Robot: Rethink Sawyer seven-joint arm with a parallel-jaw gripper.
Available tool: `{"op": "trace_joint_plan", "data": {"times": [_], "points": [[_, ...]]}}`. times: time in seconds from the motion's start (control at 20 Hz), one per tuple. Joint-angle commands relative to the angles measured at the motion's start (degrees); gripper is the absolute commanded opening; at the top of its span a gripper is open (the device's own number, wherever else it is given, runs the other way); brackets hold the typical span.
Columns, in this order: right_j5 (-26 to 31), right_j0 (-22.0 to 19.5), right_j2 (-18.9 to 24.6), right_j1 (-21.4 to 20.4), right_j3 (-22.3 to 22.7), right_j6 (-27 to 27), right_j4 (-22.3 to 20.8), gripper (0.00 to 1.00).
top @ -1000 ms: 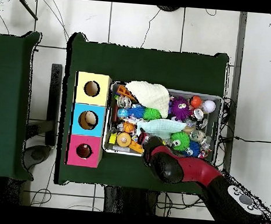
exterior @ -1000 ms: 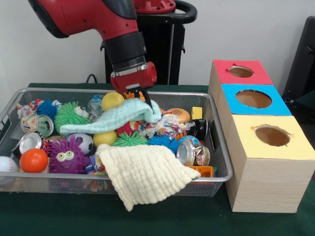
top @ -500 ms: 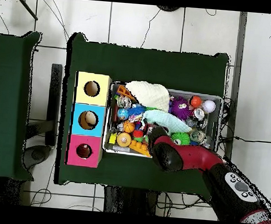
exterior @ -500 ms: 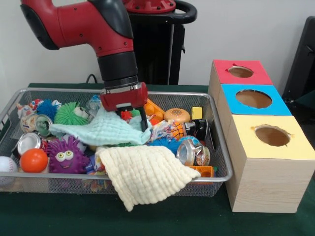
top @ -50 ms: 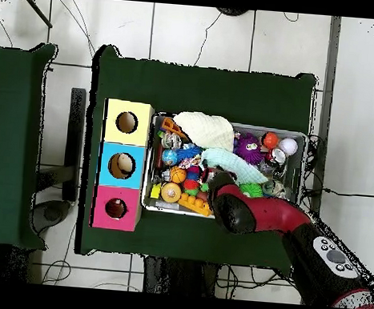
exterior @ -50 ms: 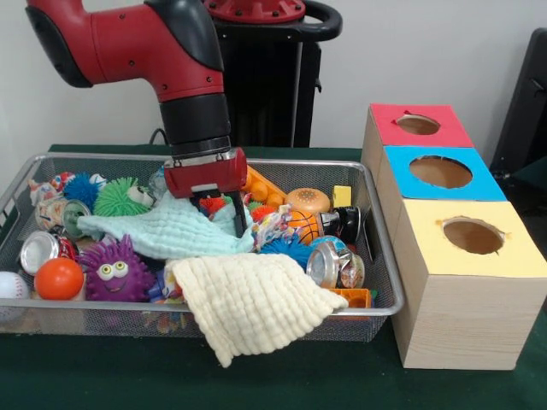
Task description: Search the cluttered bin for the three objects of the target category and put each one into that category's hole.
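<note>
no readable writing anywhere. dark green table [exterior @ -50 ms: 102, 376], white wall behind, tiled floor [top @ -50 ms: 200, 33] around. wire bin [exterior @ -50 ms: 376, 256] crammed with toys, crushed cans, a cream cloth [exterior @ -50 ms: 248, 303] draped over its front rim. gripper [exterior @ -50 ms: 214, 209] down among the clutter, open beside the mint cloth [exterior @ -50 ms: 171, 231]. beside the bin, three boxes [exterior @ -50 ms: 453, 256] with holes: red, blue, yellow tops.

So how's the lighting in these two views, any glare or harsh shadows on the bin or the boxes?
Front view: soft, even light; a small highlight on the crushed silver can, and the holes of the wooden box with red, blue and yellow tops stay readable. Overhead view: flat light; the red and black arm hides part of the wire mesh bin.
</note>
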Motion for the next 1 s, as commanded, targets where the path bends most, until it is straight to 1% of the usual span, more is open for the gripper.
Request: {"op": "trace_joint_plan", "data": {"times": [0.05, 0.1, 0.15, 0.2, 0.3, 0.4, 0.5, 0.55, 0.8, 1.0], "points": [[13.4, -1.6, -0.4, -2.3, -6.3, -2.5, 2.0, 1.0], [16.4, -0.2, -1.4, -5.3, -4.7, -1.4, 4.3, 1.0], [17.9, 0.8, -2.2, -7.3, -3.8, -0.6, 5.4, 1.0], [21.1, 3.3, -4.1, -11.1, -2.5, 0.8, 7.5, 1.0], [25.2, 4.9, -4.7, -15.7, -0.3, 1.7, 10.1, 1.0], [28.5, 4.8, -3.5, -19.1, 1.8, 1.6, 12.7, 1.0], [30.8, 4.4, -2.2, -21.3, 3.1, 1.1, 14.7, 1.0], [31.4, 4.5, -2.0, -21.8, 3.3, 1.1, 15.1, 1.0], [36.6, 4.3, 0.4, -27.0, 5.0, 0.3, 19.7, 1.0], [38.0, 4.0, 1.8, -29.9, 6.7, -0.3, 23.0, 1.0]]}}
